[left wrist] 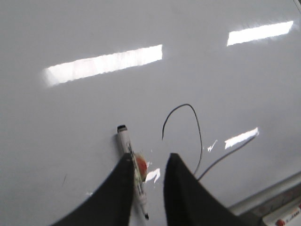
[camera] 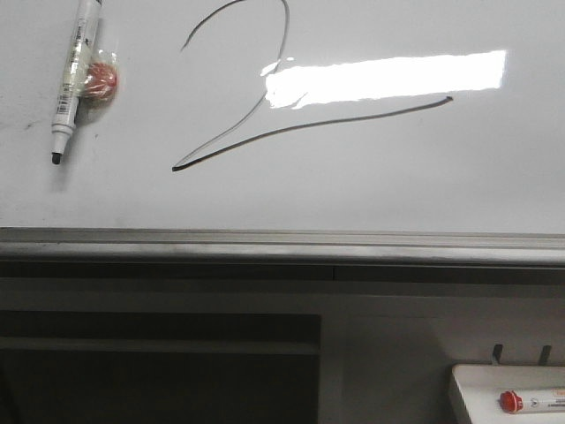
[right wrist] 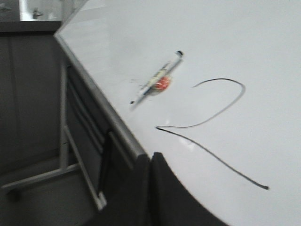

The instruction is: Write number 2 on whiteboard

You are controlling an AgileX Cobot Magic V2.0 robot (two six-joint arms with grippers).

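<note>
Number 2 (camera: 265,106) lying finished on whiteboard (camera: 424,194), mid-surface. Marker (camera: 72,75) resting flat left of it, long axis running toward rail, tip nearest rail. Left gripper (left wrist: 146,165) held back from marker, facing it, jaws apart, nearer arm. Right gripper (right wrist: 150,162) hanging off board edge, jaws together.

Glossy white whiteboard (camera: 441,177), thin black number 2 (camera: 265,132), white marker (camera: 72,71) with black tip
</note>
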